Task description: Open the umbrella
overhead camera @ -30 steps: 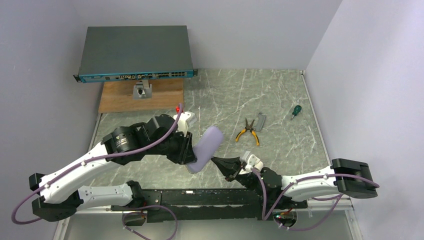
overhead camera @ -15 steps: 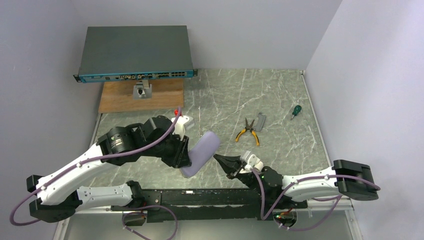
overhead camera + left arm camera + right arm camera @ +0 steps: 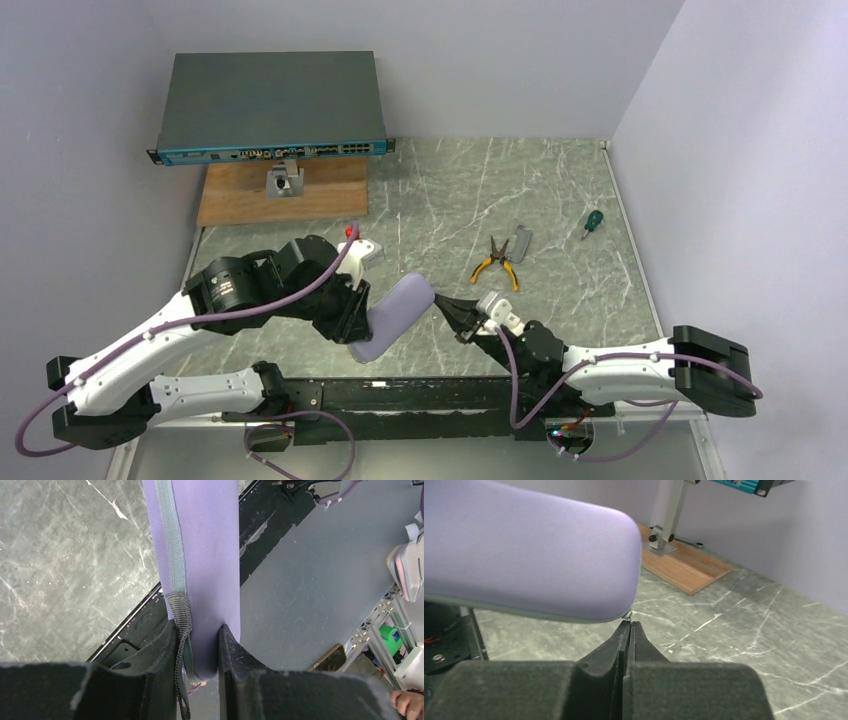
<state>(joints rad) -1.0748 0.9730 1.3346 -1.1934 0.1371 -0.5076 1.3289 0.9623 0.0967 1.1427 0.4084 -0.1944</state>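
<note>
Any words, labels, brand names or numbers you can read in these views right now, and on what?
No text is readable in any view.
network switch: markings on the front panel by the ports, too small to read.
lavender case: no print shows.
pliers and screwdriver: no markings visible.

The left hand partly hides the lavender case; top cut off.

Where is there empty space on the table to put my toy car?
Bare table beyond the pliers, between the wooden board and the screwdriver. Also right of the pliers. Crowded at the front around the purple case.
</note>
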